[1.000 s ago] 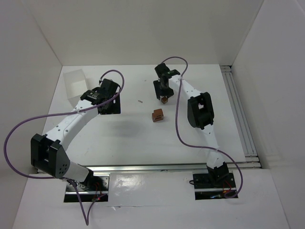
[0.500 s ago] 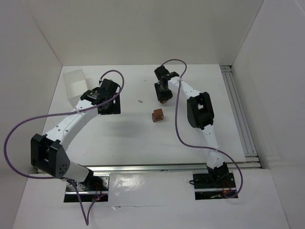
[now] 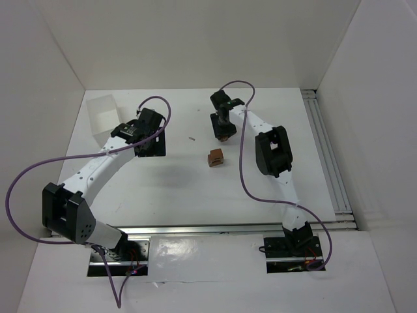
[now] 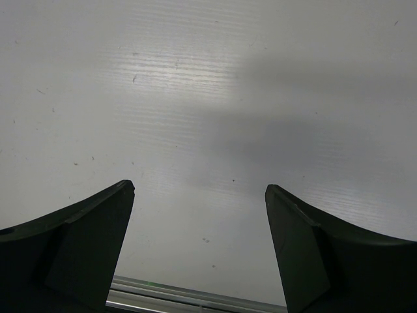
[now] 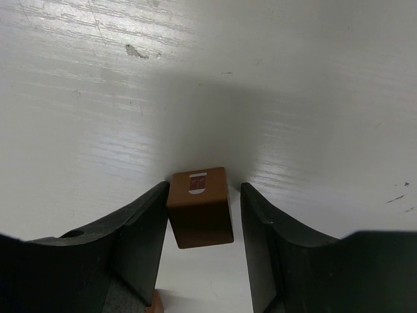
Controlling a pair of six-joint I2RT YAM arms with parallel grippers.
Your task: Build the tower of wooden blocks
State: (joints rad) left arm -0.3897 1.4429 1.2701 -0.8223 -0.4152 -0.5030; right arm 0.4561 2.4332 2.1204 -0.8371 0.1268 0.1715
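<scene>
Change, right arm: the right gripper [image 5: 204,186] sits slightly higher in the overhead frame than a second ago. The brown cube that showed just below its tips then is now mostly hidden beneath them.
Change, elsewhere: the tower [image 3: 215,157], the left arm and the tray [image 3: 101,116] lie where they were a second ago.
Right gripper: its fingers stand either side of one wood block [image 5: 199,207], at the bottom centre of the wrist view. The finger on the left of that view touches the block, and a thin strip of table [image 3: 169,182] shows beside the finger on the right. Whether the block is truly pinched cannot be told.
Left gripper [image 4: 199,189]: its fingers stand wide apart above the white table.
Tower: at the centre of the overhead frame, just below and slightly left of the right gripper, apart from it.
Count, blocks: one between the right fingers. From above the tower reads as a single brown clump, so its cubes cannot be counted.
Count, other: two arms, two grippers, one translucent tray at the upper left, and one small dark sliver [image 3: 192,138] left of the right gripper.
</scene>
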